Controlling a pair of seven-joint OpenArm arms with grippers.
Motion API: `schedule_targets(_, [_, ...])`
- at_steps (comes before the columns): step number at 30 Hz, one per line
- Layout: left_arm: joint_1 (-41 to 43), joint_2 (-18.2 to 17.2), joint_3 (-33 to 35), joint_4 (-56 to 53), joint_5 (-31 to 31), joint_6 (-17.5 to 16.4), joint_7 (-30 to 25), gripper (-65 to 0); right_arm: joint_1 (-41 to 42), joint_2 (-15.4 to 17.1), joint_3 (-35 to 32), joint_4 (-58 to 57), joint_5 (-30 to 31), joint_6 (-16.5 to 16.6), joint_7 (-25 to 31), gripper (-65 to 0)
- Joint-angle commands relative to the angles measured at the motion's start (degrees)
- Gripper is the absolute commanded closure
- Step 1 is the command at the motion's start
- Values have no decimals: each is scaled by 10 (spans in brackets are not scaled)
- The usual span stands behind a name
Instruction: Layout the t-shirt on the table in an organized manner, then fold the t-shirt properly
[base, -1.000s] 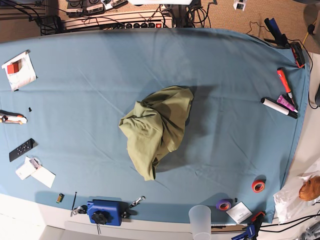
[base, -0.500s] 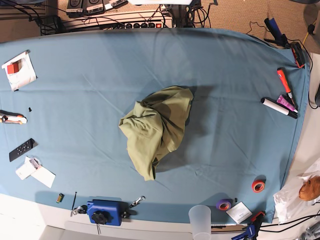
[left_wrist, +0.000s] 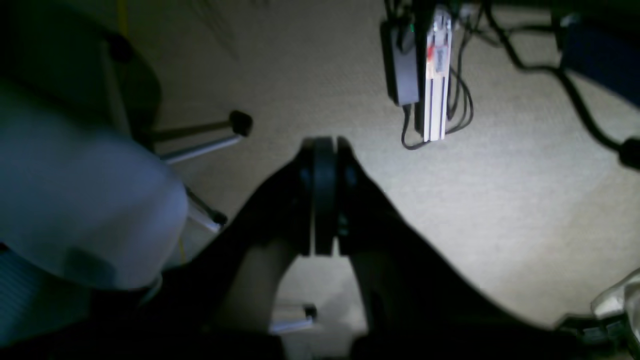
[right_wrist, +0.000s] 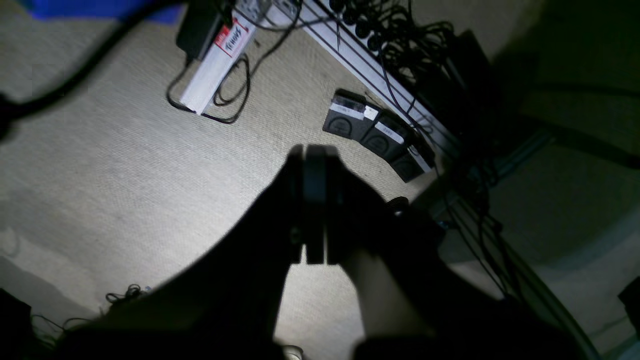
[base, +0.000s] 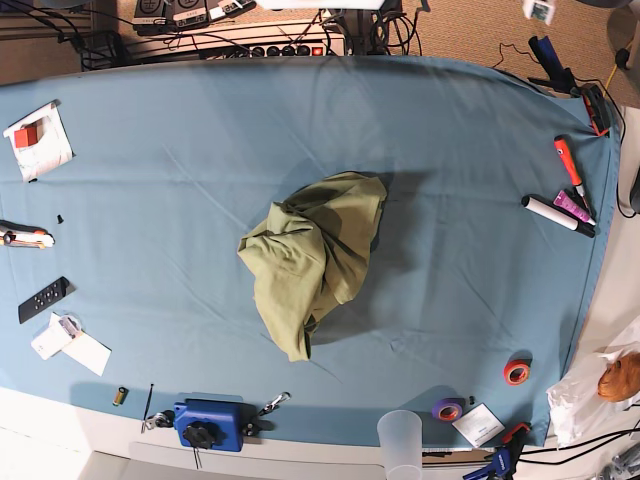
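Olive t-shirt bunched at mid-worktop, both claws away over the floor.

We saw the t-shirt crumpled on the teal worktop, well apart from the orange tape roll, purple tape roll, remote and marker. The left claw and right claw were clenched empty above carpet.
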Motion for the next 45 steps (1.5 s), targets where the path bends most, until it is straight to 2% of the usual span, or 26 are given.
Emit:
schedule_targets(1, [13, -3, -13, 17, -4, 1, 2, 0, -8, 3, 1, 24, 2, 0, -5, 0])
schedule_targets(5, [12, -3, -38, 51, -7, 2, 1, 0, -8, 3, 1, 79, 1, -19, -17, 0])
schedule_targets(11, [-9, -3, -49, 102, -7, 9, -25, 0, 1, 3, 1, 151, -46, -39, -18, 0])
schedule_targets(16, [-66, -3, -49, 124, -7, 8, -76, 0, 40, 3, 1, 174, -84, -60, -19, 0])
schedule_targets(22, [-143, -3, -47, 130, -7, 7, -99, 0, 89, 3, 1, 174, -132, -102, -16, 0])
schedule_targets(26, [-185, -3, -47, 130, -7, -17, -128, 0, 118, 3, 1, 174, -156, -105, -15, 0])
schedule_targets(29, [-210, -3, -47, 130, -11, -47, -137, -68, 130, 3, 1, 174, -188, -105, -15, 0])
schedule_targets(31, [-223, -3, -47, 130, -38, -61, -139, -113, 130, 3, 1, 174, -225, -105, -14, 0])
schedule_targets(35, [-249, -3, -47, 130, -101, -87, -139, -130, 130, 0, 1, 174, -288, -106, -19, 0])
schedule_targets(37, [-261, -3, -47, 130, -106, -100, -139, -136, 130, -3, 1, 174, -301, -106, -23, 0])
schedule_targets(40, [-275, -3, -47, 130, -106, -108, -139, -231, 130, -3, 1, 174, -303, -106, -24, -4])
schedule_targets(43, [-276, -3, -47, 130, -106, -108, -145, -359, 130, -3, 1, 174, -303, -106, -20, -148])
schedule_targets(45, [-276, -3, -44, 130, -106, -108, -156, -416, 130, -3, 1, 174, -303, -106, -13, -244])
